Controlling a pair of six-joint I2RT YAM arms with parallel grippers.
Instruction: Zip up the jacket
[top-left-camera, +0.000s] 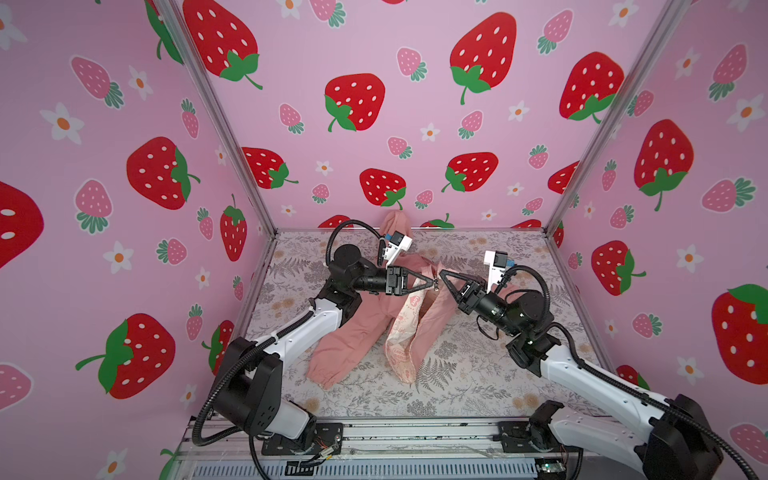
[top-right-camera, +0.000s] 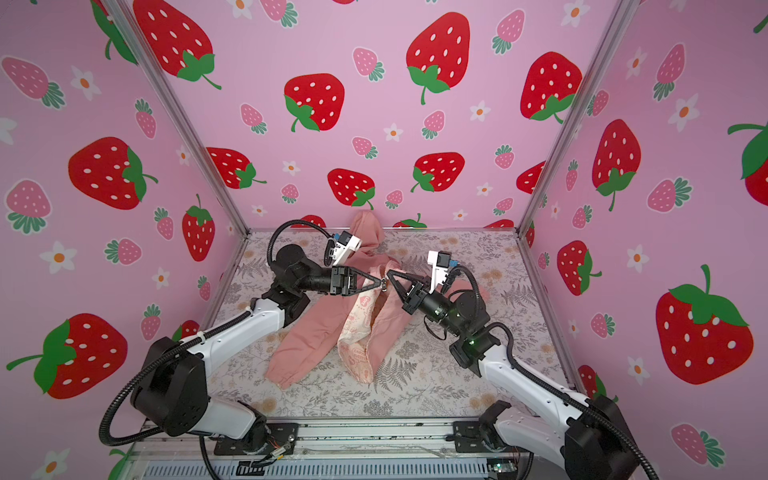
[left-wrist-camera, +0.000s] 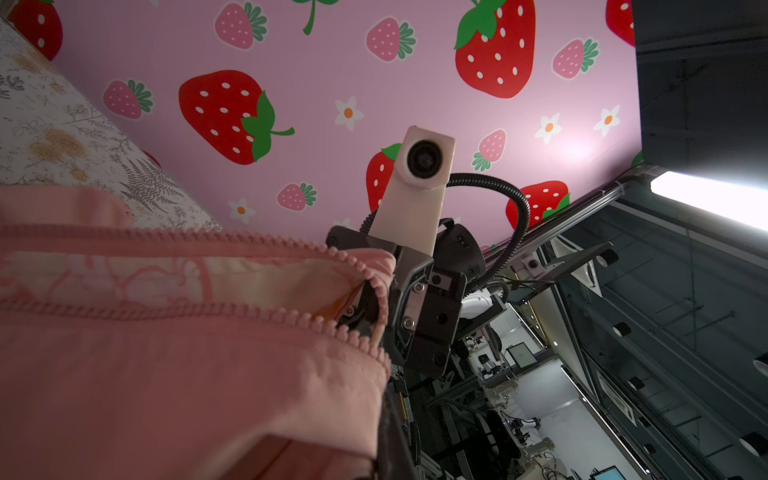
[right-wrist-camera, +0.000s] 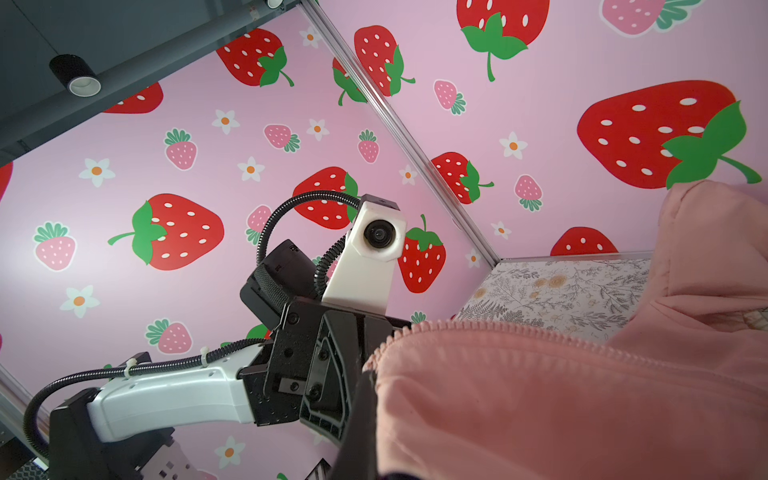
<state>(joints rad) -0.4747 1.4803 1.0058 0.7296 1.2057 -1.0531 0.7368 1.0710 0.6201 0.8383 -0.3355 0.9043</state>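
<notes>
Lying open on the floral tabletop (top-left-camera: 478, 374), the salmon-pink jacket (top-left-camera: 349, 328) sits in the middle of the cell in both top views. Its hood (top-left-camera: 395, 226) is propped against the strawberry-print back wall (top-left-camera: 415, 124), and one sleeve (top-left-camera: 332, 361) with a gathered cuff trails toward the near edge. The cream lining (top-left-camera: 401, 336) with pink emblems shows between the two front panels, so the front is unzipped over the part that can be seen. The left gripper (top-left-camera: 432, 284) and the right gripper (top-left-camera: 443, 274) meet almost tip to tip over the jacket's upper front. Each has its jaws pressed together on a front edge, holding the fabric raised off the tabletop there. A small metal piece (top-left-camera: 436, 283) glints at the left gripper's tips, too small to identify. In the left wrist view two rows of pink zipper teeth (left-wrist-camera: 232, 239) run apart with lining between them and converge toward the right gripper, whose tips are hidden by fabric. In the right wrist view one row of teeth edges the pink panel just beside the left gripper
</notes>
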